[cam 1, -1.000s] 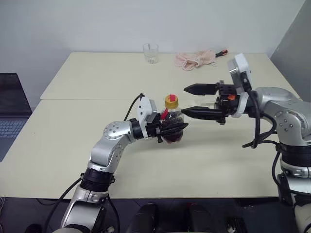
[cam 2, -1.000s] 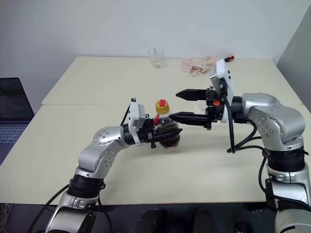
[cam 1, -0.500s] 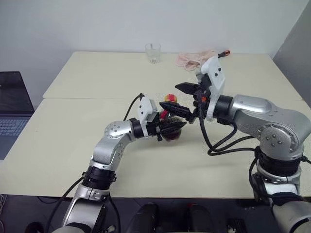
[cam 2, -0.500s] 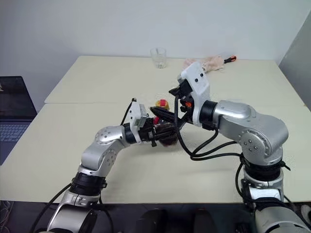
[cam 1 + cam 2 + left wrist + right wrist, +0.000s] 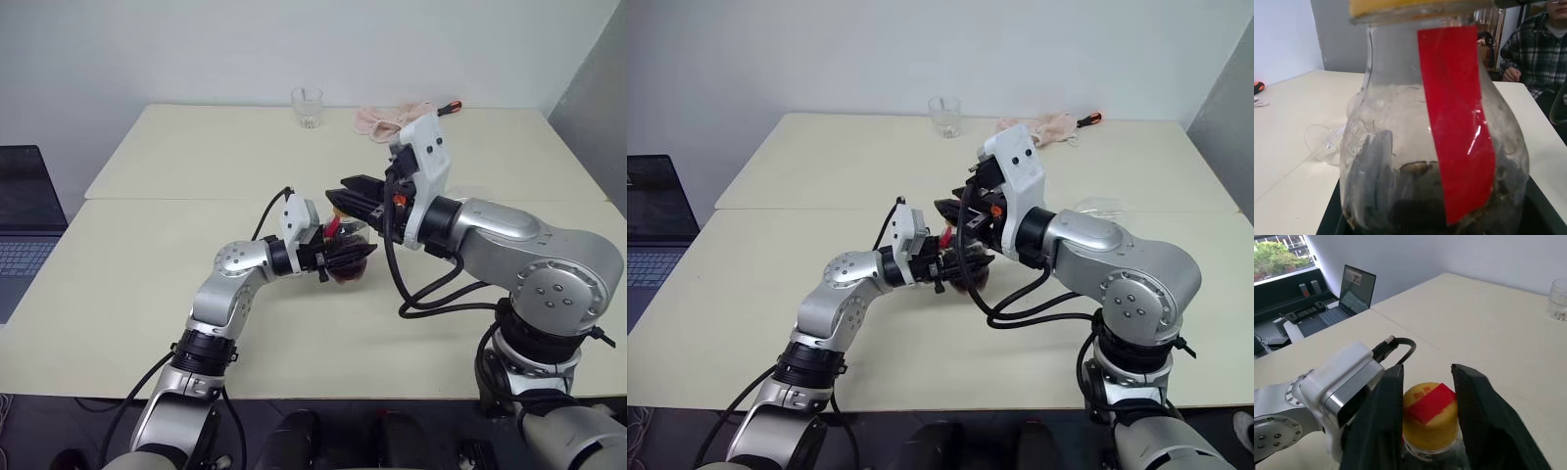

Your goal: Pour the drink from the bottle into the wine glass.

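Tabletop [image 5: 147,294]; both grippers apparently round bottle [image 5: 1430,156]

a big cream table [image 5: 147,294] holds a few things. a short clear cup [image 5: 307,107] stands at twelve o'clock. a pink cloth [image 5: 377,118] lies at one o'clock, just beside a red-handled tool [image 5: 450,107].

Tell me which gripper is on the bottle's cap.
The right gripper: its fingers are closing around the yellow cap. The left gripper holds the bottle by its body instead.
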